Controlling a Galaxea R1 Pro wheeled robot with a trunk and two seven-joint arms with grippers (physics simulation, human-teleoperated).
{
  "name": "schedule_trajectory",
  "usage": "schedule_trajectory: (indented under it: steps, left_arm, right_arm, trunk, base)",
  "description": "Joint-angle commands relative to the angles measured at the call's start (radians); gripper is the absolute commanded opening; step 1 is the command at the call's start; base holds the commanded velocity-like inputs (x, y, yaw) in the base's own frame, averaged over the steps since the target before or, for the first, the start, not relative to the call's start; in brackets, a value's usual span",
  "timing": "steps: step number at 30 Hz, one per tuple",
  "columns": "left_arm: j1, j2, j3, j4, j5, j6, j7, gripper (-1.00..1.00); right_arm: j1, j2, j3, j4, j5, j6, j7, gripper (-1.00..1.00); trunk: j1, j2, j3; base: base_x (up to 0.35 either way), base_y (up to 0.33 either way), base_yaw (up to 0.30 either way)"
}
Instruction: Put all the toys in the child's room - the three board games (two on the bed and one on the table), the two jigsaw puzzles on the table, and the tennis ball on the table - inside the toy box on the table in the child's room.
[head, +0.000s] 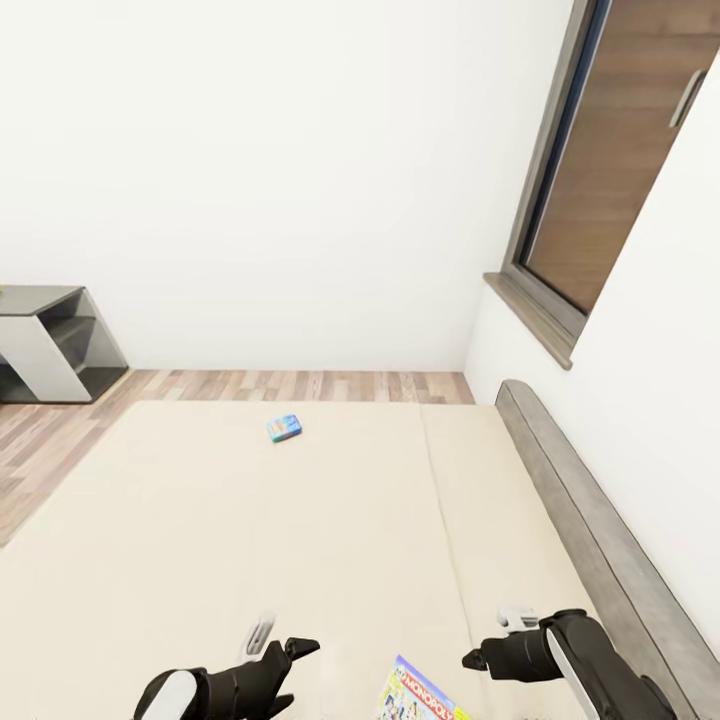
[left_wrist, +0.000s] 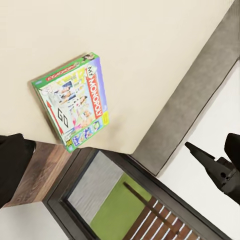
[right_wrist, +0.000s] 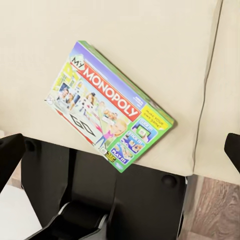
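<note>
We see two glossy black arms, each with a white rounded shell section near the wrist. The left black gripper (head: 283, 640) and right black gripper (head: 490, 640) end in tapered, pointed fingers (left_wrist: 202, 156), with small pale grey brackets mounted above them.

A home bedroom, seemingly a child's. Large low bed (head: 300, 520) with beige mattress and grey headboard (head: 590, 520) is taking up the near floor; Monopoly box (right_wrist: 112, 107) and small blue game box (head: 284, 428) are lying on it. Wood-plank floor (head: 300, 385), white walls, dark-framed window (head: 600, 160) at right.
</note>
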Motion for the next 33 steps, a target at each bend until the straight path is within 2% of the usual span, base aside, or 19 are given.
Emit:
schedule_trajectory:
  steps: [1,19,33]
  left_arm:
    - [-0.001,0.001,-0.001,-0.006,-0.006,0.001,-0.007,1.00]
    - [-0.001,0.005,0.001,-0.050,-0.008,0.002,-0.006,1.00]
    - [-0.001,0.022,0.060,-0.056,-0.007,0.006,-0.005,1.00]
  right_arm:
    - [-0.002,-0.001,0.001,-0.002,0.001,0.004,0.002,1.00]
    - [-0.041,0.000,0.000,-0.002,0.000,0.005,-0.001,1.00]
    - [-0.044,0.001,0.000,-0.001,-0.003,0.007,0.000,1.00]
  trunk:
    - [0.001,-0.002,-0.004]
    - [0.001,-0.002,-0.033]
    - [0.001,-0.002,-0.056]
  base:
    - [0.000,0.000,0.000]
    - [0.000,0.000,0.000]
    - [0.000,0.000,0.000]
